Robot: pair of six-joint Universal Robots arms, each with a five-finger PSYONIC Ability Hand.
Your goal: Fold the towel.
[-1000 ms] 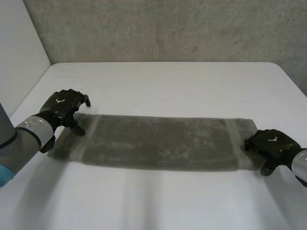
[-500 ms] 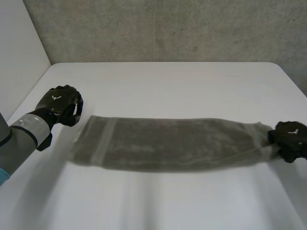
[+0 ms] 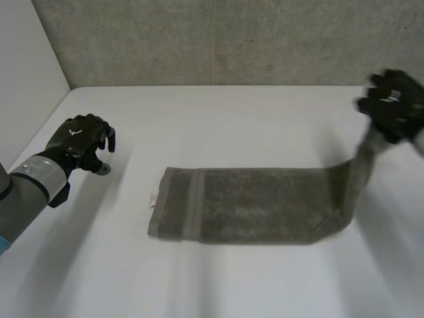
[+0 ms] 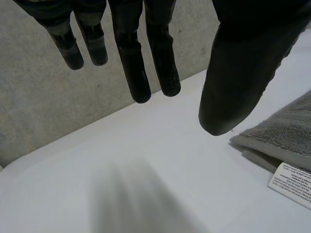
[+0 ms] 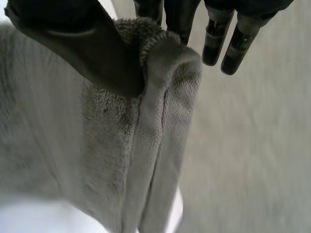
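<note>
Towel (image 3: 252,205) end held up off the table (image 3: 218,119)
Right hand (image 3: 392,103) pinches one short edge aloft; left hand (image 3: 83,142) hangs relaxed, empty, well apart

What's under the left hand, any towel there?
Only bare table shows under the left hand's open fingers. The towel's end, with its white label, lies beside the thumb, not under it. The patch right below the palm is hidden.

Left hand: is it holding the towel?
No, the left hand is open over the white table, and the towel lies apart beside its thumb.
</note>
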